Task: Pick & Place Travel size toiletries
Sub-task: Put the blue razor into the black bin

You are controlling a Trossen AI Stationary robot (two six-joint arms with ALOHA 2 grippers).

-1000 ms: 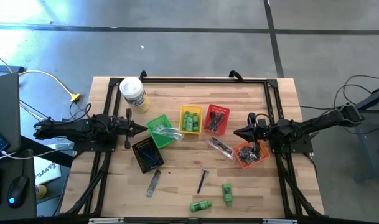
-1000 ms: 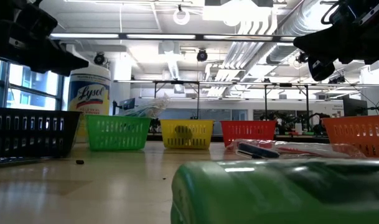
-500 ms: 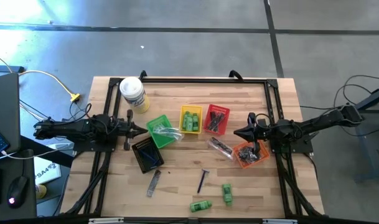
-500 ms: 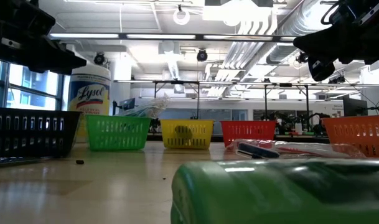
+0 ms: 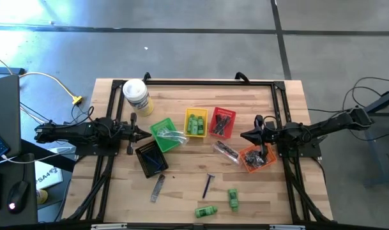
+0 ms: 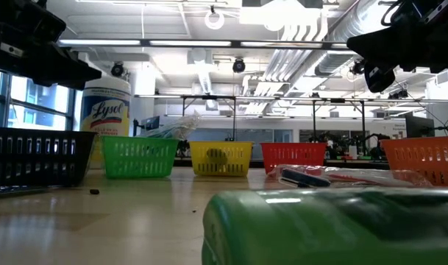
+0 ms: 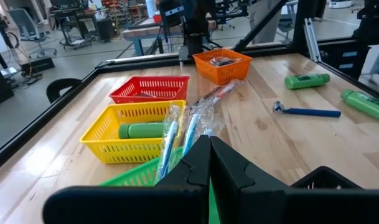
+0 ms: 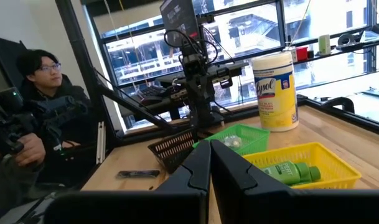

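High view: left claw [image 5: 147, 133] shut, empty, left of centre, beside green basket [image 5: 163, 136]. Right claw [image 5: 243, 136] shut, empty, right of centre, above orange basket [image 5: 255, 158]. Green bottles [image 5: 206, 210] loose on surface [image 5: 181, 191] at bottom centre; blue razor [image 5: 207, 185] just above.

Low view: green bottle [image 6: 334, 227] fills lower right; baskets in row behind.

Left wrist view: bottle [image 7: 145, 130] in yellow basket [image 7: 108, 140], centre left.

Right wrist view: person [image 8: 43, 134] seated upper left.

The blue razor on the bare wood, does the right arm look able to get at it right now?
Probably yes. The razor lies alone on open table, nothing over it. The right gripper hovers shut beside the orange basket, which is not in its way.
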